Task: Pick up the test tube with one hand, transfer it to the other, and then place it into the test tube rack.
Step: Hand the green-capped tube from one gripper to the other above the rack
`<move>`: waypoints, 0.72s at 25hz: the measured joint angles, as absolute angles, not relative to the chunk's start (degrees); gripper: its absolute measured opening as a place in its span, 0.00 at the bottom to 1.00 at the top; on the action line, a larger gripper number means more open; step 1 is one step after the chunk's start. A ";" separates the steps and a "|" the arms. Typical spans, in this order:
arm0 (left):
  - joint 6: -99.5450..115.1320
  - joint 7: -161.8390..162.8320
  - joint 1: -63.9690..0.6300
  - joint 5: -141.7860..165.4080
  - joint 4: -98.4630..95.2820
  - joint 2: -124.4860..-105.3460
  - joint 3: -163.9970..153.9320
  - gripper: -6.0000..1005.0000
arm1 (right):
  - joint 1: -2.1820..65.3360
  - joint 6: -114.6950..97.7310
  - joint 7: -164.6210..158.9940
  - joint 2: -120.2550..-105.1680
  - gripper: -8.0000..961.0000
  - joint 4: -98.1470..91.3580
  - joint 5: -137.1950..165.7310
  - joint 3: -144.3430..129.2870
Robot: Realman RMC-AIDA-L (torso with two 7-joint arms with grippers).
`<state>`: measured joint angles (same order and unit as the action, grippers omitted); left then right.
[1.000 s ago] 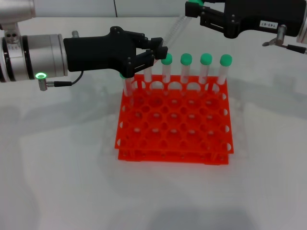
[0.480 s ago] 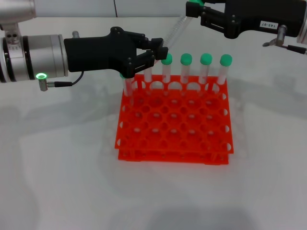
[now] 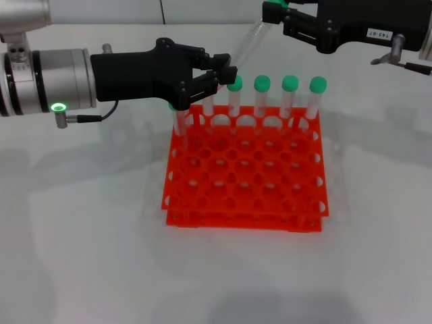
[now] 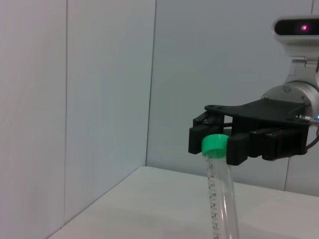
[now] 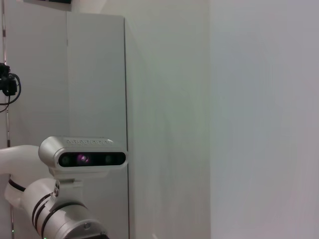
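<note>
Nothing moved since earlier frame. Test tube (image 3: pixel 244 47) slants upper centre, cap clamped in right pincer (image 3: pixel 278 15), lower end between closed left pincer (image 3: pixel 226 71) fingers, above orange rack (image 3: pixel 244 172) back-row tubes (image 3: pixel 289 94).

A silver wrist camera housing (image 5: pixel 82 158) with a dark lens strip is sitting atop the left arm's ribbed silver-and-black wrist joint (image 5: pixel 60 219), facing a pale panelled wall (image 5: pixel 209 114), while black cables (image 5: pixel 7 84) are hanging at the edge.
</note>
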<state>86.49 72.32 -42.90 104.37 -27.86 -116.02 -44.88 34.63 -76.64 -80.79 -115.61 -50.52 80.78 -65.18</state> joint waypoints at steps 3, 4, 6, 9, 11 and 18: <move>86.49 72.33 -42.89 104.38 -27.86 -116.02 -44.91 0.26 | 34.62 -76.52 -80.81 -115.59 0.31 -50.59 80.75 -65.32; 86.49 72.33 -42.89 104.38 -27.86 -116.01 -44.91 0.26 | 34.62 -76.50 -80.80 -115.58 0.31 -50.58 80.74 -65.32; 86.48 72.33 -42.88 104.38 -27.86 -116.02 -44.91 0.26 | 34.63 -76.49 -80.79 -115.57 0.31 -50.50 80.72 -65.32; 86.34 72.32 -42.75 104.36 -27.87 -116.02 -44.92 0.26 | 34.63 -76.46 -80.72 -115.57 0.31 -50.55 80.73 -65.32; 86.29 72.33 -42.65 104.34 -27.87 -116.06 -44.95 0.26 | 34.62 -76.46 -80.71 -115.58 0.31 -50.58 80.73 -65.32; 86.44 72.34 -42.54 104.35 -27.99 -116.10 -44.99 0.26 | 34.67 -76.63 -80.73 -115.57 0.30 -50.53 80.73 -65.28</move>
<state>86.44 72.34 -42.54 104.35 -27.99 -116.10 -44.99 34.67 -76.63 -80.73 -115.57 -50.53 80.73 -65.28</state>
